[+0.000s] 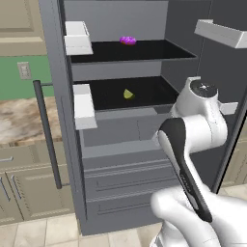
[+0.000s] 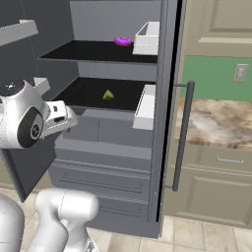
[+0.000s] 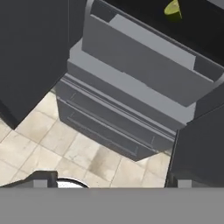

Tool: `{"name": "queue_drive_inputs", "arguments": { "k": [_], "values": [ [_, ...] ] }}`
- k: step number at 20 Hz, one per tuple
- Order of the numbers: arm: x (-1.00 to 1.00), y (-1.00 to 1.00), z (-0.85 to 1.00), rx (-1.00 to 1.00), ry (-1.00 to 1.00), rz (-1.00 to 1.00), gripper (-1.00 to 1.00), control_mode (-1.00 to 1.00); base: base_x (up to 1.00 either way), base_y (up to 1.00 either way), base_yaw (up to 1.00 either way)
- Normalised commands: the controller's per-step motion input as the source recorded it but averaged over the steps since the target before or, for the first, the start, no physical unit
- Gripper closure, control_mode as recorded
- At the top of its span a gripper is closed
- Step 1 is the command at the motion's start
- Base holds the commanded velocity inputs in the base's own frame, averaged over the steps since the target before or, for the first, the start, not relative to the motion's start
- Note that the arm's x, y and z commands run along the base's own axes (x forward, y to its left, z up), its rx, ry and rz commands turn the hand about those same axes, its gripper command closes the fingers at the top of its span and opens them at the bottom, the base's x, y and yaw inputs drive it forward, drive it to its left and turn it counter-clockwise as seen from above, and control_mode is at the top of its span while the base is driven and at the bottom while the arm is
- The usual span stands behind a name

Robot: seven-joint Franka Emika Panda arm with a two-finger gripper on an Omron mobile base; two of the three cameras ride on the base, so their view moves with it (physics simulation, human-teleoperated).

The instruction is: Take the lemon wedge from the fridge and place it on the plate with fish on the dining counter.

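Observation:
The fridge (image 1: 120, 159) (image 2: 98, 162) (image 3: 131, 87) stands with its doors open in front of me. The lemon wedge (image 1: 128, 94) (image 2: 108, 94) (image 3: 173, 10), small and yellow-green, lies on the lower black shelf. My gripper (image 3: 113, 180) is open, its two dark fingertips (image 3: 41, 179) wide apart with nothing between them. It hangs in front of the fridge's lower drawers, below the wedge and well short of it. The plate with fish and the dining counter are out of view.
A purple lumpy item (image 1: 128, 40) (image 2: 122, 41) sits on the upper shelf. White door bins (image 1: 84, 106) (image 2: 145, 106) flank the shelves. A long door handle (image 1: 47, 130) (image 2: 182, 133) stands beside a marbled wall counter (image 1: 19, 120) (image 2: 216, 120). Tiled floor (image 3: 65, 148) lies below.

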Motion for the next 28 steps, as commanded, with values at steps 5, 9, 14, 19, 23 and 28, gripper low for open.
{"name": "queue_drive_inputs", "arguments": {
  "k": [5, 9, 14, 19, 23, 28],
  "values": [
    [-0.03, 0.00, 0.01, 0.01, -0.10, 0.00, -1.00, -1.00, 0.00, 0.00, 0.00],
    [0.00, 0.01, 0.11, 0.06, -0.05, 0.00, -1.00, -1.00, 0.00, 0.00, 0.00],
    [-0.14, 0.00, 0.11, 0.27, -0.14, -0.15, -1.00, -1.00, 0.00, 0.00, 0.00],
    [0.18, 0.03, 0.00, 0.11, -0.04, -0.07, -1.00, -1.00, 0.00, 0.00, 0.00],
    [0.00, 0.00, 0.00, 0.00, 0.00, 0.00, -1.00, 1.00, 0.75, 0.01, -0.23],
    [0.00, 0.00, 0.00, 0.00, 0.00, 0.00, -1.00, 1.00, 0.60, 0.01, -0.16]
  ]
}}
